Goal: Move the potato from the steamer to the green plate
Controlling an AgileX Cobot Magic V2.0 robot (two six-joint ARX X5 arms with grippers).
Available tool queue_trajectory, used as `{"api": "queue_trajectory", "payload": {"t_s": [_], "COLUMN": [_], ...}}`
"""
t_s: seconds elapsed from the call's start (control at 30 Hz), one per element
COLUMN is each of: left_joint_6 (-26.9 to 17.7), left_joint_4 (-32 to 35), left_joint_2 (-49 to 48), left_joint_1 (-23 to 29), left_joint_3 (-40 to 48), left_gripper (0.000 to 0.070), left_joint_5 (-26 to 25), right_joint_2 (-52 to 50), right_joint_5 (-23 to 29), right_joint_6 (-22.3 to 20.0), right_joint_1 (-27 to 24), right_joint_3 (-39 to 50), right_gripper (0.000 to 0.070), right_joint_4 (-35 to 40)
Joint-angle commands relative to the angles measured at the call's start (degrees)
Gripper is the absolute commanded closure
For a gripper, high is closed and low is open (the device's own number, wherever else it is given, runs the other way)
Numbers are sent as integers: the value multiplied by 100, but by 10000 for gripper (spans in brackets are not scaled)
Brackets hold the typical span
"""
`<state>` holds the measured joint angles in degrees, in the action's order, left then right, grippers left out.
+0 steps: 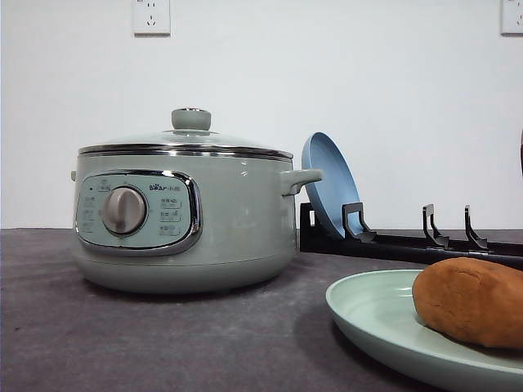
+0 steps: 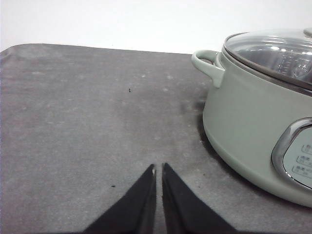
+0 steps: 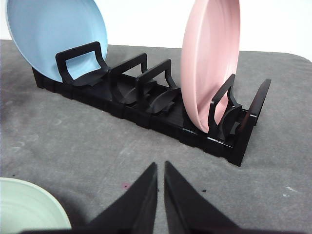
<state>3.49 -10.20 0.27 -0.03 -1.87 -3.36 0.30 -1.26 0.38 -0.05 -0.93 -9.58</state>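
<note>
A: Left gripper closed, empty, over the mat beside the steamer. Lid's on.
B: Potato?
A: On the green plate already, right of the pot. Looks done.
B: Right gripper?
A: Closed, empty, facing the rack. I'd keep both arms parked, clear of the plate.

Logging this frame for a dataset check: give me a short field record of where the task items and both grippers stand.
potato: lying on the green plate
steamer: lid on, standing left of the plate
rack: holds blue plate and pink plate upright
left gripper: jaws shut, empty, over bare table
right gripper: jaws shut, empty, facing the rack
</note>
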Motion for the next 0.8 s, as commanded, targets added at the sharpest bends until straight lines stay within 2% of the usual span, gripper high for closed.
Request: {"api": "queue_trajectory", "payload": {"t_s": [0.0, 0.77], "left_joint_6": [-92, -92], "left_joint_4": [-46, -46], "left_joint_2": [-2, -2], "left_joint_1": [-4, -4], "left_joint_3": [118, 118], "left_gripper": [683, 683], "left_joint_5": [-4, -4], "right_joint_2": [-9, -9], "right_joint_5": [22, 22], "right_joint_6": [37, 37], "right_joint_1": [-9, -9], "right_joint_3": [28, 28], "right_gripper": [686, 687], "right_joint_4": [75, 77]}}
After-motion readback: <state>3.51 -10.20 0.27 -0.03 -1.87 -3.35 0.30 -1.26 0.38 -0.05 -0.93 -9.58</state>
